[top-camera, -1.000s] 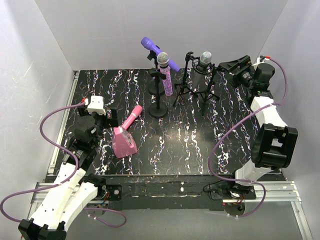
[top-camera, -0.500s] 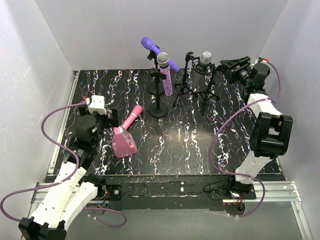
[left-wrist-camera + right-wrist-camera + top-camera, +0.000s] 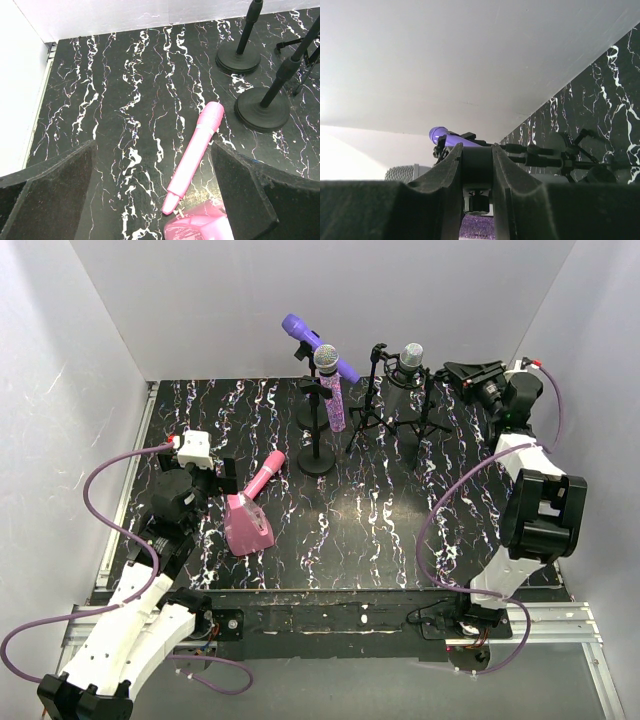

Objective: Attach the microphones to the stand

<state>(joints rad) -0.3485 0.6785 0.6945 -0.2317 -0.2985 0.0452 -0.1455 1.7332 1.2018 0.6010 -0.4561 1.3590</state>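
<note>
near the front, left gripper (image 3: 150, 200) sits low over the black marbled table (image 3: 400, 530), fingers wide apart, nothing between them. just ahead of it the pink microphone (image 3: 194, 156) lies flat on the table, not on any stand; its narrow tail end touches or nearly touches the pink wedge block (image 3: 246, 525), head pointing toward the round stand bases. this one is judged the only microphone left to mount.

farther back, mid table, the glittery purple microphone (image 3: 330, 390) with silver mesh head stands upright in a clip on a round-base stand (image 3: 317, 462). behind it the plain purple microphone (image 3: 318, 347) sits tilted in the clip of a second round-base stand (image 3: 238, 58), head up to the left. to the right the silver-grey microphone (image 3: 411, 362) sits in a tripod stand (image 3: 395, 420), head up.

far right, the right gripper (image 3: 478, 373) is up at stand-top height just beside the silver-grey microphone's stand. in the wrist view its fingers (image 3: 447, 170) are pressed together on a black upright post (image 3: 477, 167), which looks like part of a stand, though which stand cannot be told for sure. whether it is steadying or adjusting cannot be told.

progress judgement: three of four microphones look mounted, pink one still on the table. a free tripod stand is visible at the right gripper; the post in the right gripper may be it. left arm is the nearer one for the pickup.
</note>
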